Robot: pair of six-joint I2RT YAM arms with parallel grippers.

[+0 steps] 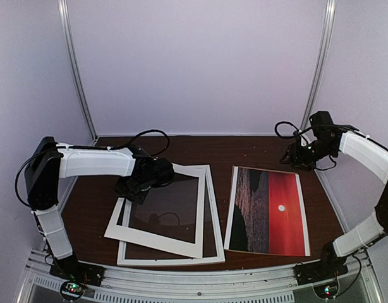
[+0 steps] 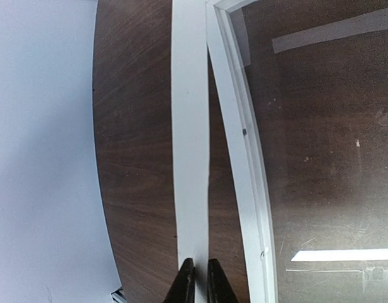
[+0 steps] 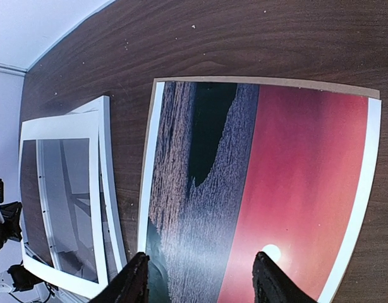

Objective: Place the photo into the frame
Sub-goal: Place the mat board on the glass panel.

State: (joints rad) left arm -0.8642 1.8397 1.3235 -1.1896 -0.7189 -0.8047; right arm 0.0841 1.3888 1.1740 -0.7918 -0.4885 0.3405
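Note:
The photo, a red sunset print with a small white sun, lies flat on the right of the table and fills the right wrist view. The thin white frame lies on the left, and its rail also shows in the left wrist view. A flat white mat with a cut-out window lies tilted over the frame. My left gripper is nearly shut above the mat's strip, which passes beneath its fingers. My right gripper is open and empty above the photo's far edge.
A brown backing board shows as a thin tan edge under the photo's far side. A clear reflective sheet sits inside the frame. White walls close the table's back and sides. Bare wood lies behind the frame and the photo.

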